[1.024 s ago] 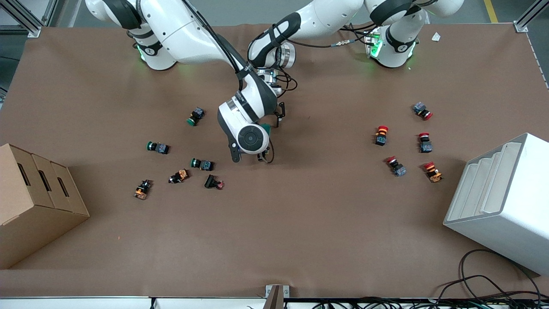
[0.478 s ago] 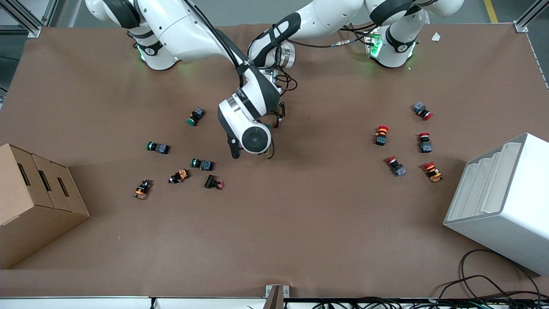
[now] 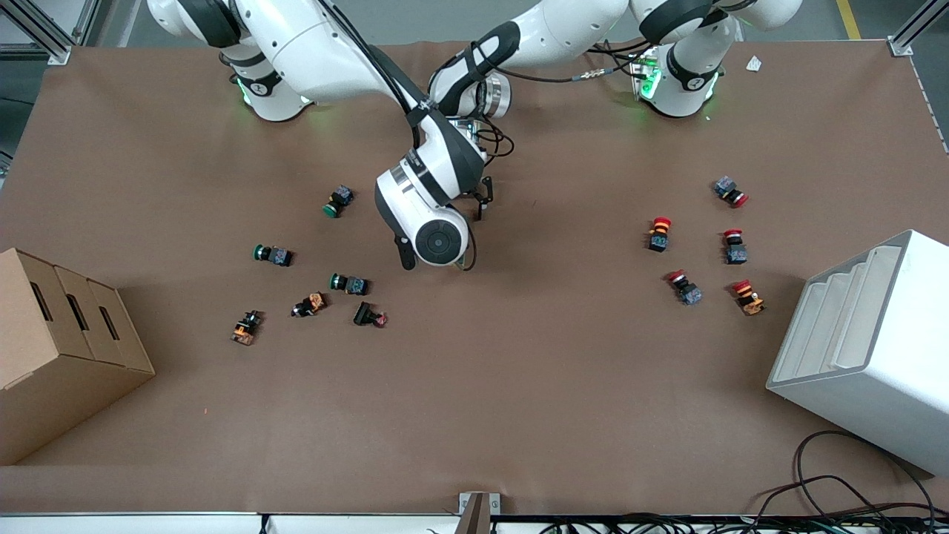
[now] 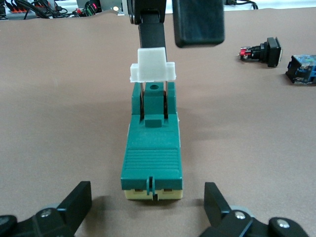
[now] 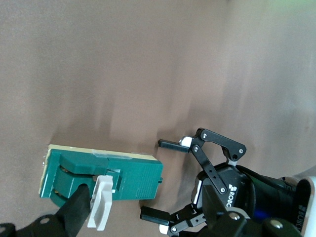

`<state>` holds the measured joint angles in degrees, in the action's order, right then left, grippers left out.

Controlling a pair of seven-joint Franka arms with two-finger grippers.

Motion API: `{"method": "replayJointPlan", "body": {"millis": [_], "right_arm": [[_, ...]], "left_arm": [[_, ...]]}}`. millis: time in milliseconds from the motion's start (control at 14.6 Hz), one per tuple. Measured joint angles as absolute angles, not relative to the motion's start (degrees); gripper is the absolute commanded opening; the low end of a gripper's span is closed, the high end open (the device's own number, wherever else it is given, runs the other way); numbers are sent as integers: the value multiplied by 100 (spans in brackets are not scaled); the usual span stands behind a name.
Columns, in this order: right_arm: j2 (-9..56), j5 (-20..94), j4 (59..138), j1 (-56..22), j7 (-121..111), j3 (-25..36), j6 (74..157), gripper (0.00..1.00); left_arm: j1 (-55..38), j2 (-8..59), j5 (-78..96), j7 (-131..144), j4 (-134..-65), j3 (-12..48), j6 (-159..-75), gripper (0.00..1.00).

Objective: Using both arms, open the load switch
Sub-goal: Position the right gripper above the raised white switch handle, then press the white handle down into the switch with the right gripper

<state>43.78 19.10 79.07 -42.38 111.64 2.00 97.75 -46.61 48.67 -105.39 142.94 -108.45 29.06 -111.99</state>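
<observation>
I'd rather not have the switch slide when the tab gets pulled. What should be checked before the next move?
1. Load switch flat on the table: ok.
2. Left claw lined up with the switch's end away from the tab: ok.
3. Left claw clamping the body: not ok. It is open, and its fingers flank the switch without touching it.
4. Right claw at the white tab: ok. Its open fingers are on either side of the tab.
5. Right claw's hold on the tab: not ok. The claw is open.
6. Nearest push button apart from both claws: ok.
</observation>
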Motion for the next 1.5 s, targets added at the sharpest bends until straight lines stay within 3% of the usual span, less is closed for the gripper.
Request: {"method": "replayJointPlan", "body": {"millis": [615, 1502], "right_arm": [[4378, 1914, 7921, -4295, 11162, 116, 9513, 100], [4389, 1914, 8147, -4478, 11162, 114, 9777, 100]], "left_arm": [[-4661, 4867, -10539, 14294, -10845, 2906, -11199, 100], [-4661, 4867, -10539, 14294, -10845, 2906, -11199, 100]]}}
